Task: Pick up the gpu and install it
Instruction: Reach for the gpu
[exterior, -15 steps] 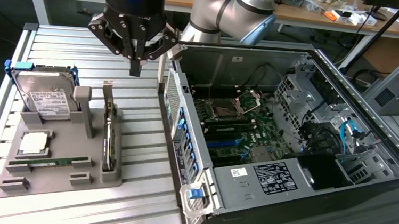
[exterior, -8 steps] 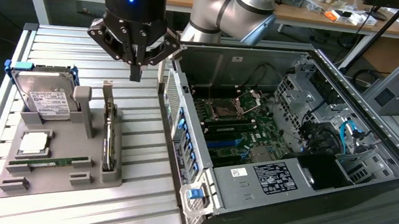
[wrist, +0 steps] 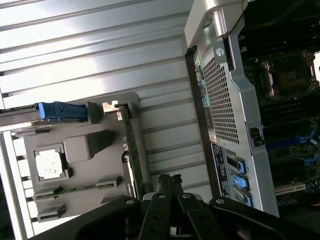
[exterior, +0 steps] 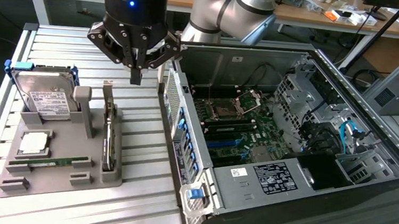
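Grey plastic forms the fixture in which the gpu is stood on edge, in the slot nearest the open computer case. The gripper is hung above the card, apart from it, jaws clenched on nothing. A clean grasp is judged to need parted jaws centred squarely over the thin upper edge. The hard drive and an upright post are seated alongside, and the post crowds one side.

**Fingers shut, wrist pointing down**

My arm bends in from the exterior view's top, wrist aimed straight down. My gripper hangs with both fingers pressed together into one narrow tip.
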`<act>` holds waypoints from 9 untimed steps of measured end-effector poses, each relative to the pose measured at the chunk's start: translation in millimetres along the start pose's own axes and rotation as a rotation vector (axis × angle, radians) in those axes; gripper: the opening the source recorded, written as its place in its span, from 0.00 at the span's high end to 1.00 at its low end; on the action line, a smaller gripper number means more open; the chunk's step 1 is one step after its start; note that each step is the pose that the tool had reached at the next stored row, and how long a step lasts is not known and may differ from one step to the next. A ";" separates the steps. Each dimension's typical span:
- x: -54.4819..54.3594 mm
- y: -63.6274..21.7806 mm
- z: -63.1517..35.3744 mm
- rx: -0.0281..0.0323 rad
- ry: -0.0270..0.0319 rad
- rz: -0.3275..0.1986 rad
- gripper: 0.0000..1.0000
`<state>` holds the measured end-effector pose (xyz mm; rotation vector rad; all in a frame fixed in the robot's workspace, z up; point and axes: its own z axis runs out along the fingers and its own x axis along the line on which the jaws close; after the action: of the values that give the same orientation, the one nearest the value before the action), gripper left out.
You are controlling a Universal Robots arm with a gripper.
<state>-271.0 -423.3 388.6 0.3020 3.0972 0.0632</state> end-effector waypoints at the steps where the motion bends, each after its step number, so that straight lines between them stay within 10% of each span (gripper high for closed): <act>1: 0.0 -0.1 0.0 -0.0001 0.0007 -0.014 0.89; 9: -0.9 -11.1 0.3 -0.0012 0.0028 -0.062 0.89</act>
<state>-272.3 -434.3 387.9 0.2054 3.1066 0.0641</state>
